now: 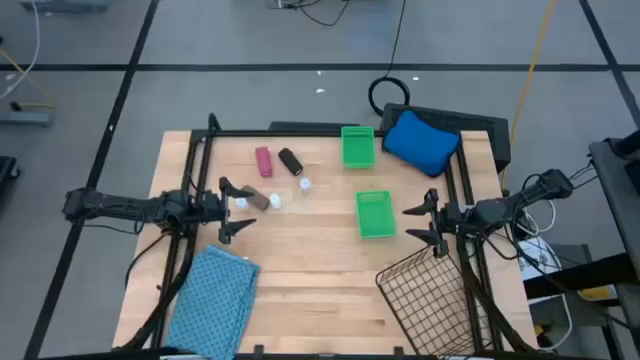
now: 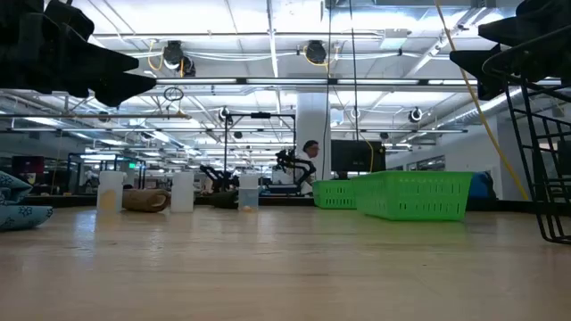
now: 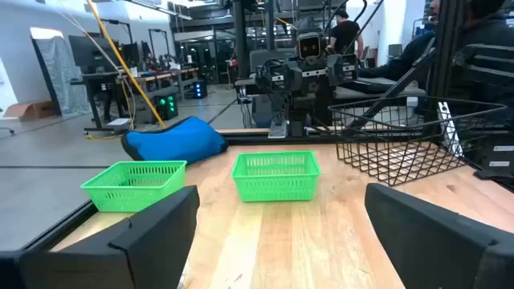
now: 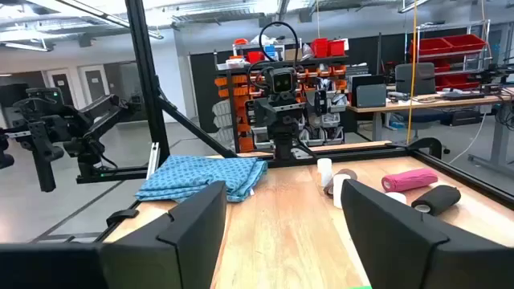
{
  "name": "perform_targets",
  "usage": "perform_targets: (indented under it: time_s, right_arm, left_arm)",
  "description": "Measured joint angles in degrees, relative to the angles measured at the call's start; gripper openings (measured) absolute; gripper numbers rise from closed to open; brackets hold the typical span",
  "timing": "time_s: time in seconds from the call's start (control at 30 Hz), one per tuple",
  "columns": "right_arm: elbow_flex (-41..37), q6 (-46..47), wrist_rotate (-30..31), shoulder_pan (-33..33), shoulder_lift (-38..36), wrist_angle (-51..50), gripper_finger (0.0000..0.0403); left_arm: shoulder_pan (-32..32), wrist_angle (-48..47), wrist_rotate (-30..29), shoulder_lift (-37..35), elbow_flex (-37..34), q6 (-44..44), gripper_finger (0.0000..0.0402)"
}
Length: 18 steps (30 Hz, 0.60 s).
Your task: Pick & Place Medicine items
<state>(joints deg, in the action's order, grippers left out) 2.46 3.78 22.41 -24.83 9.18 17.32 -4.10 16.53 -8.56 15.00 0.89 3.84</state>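
High view, left gripper (image 1: 232,208): hovering over the wooden table's (image 1: 310,290) left side, fingers spread wide, nothing between them.
High view, right gripper (image 1: 424,222): fingers apart too, empty, just right of the nearer green tray (image 1: 375,214).
High view, medicine items: magenta-pink cylinder (image 1: 264,162) and black cylinder (image 1: 291,162) side by side toward the far edge; brownish cylinder (image 1: 262,201) right off the left fingertips; white vials (image 1: 303,185) dotted around it, none in a tray.
High view, other things: second green tray (image 1: 357,146) at the far edge, blue cushion (image 1: 419,142) beside it, teal patterned cloth (image 1: 215,297) at near left, wire basket (image 1: 434,294) at near right.

Low view, medicine items: brownish cylinder (image 2: 145,201) lying flat between upright pale vials (image 2: 182,192), well left of the trays.
Low view, trays: two green trays (image 2: 416,195) overlapping at right; basket wire (image 2: 541,134) at the edge.
Low view, grippers: dark shapes up in both top corners, fingers' state impossible to tell here.

Left wrist view, own fingers (image 3: 144,233): set wide apart, bare table between.
Left wrist view, ahead: both green trays (image 3: 277,176), blue cushion (image 3: 175,140), wire basket (image 3: 401,144), other arm beyond.

Right wrist view, own fingers (image 4: 193,221): apart, holding nothing.
Right wrist view, medicine items: pink cylinder (image 4: 410,180) and black cylinder (image 4: 436,197) on the table, white vial (image 4: 324,169) upright, brownish cylinder (image 4: 344,178) by it; teal cloth (image 4: 205,177) across the table.
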Motion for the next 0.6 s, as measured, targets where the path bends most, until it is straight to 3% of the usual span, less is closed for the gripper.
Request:
perform_targets:
  time_s: [0.6]
  right_arm:
    - [0.0, 0.0, 0.0, 0.0, 0.0, 0.0, 0.0238]
  left_arm:
    - [0.0, 0.0, 0.0, 0.0, 0.0, 0.0, 0.0365]
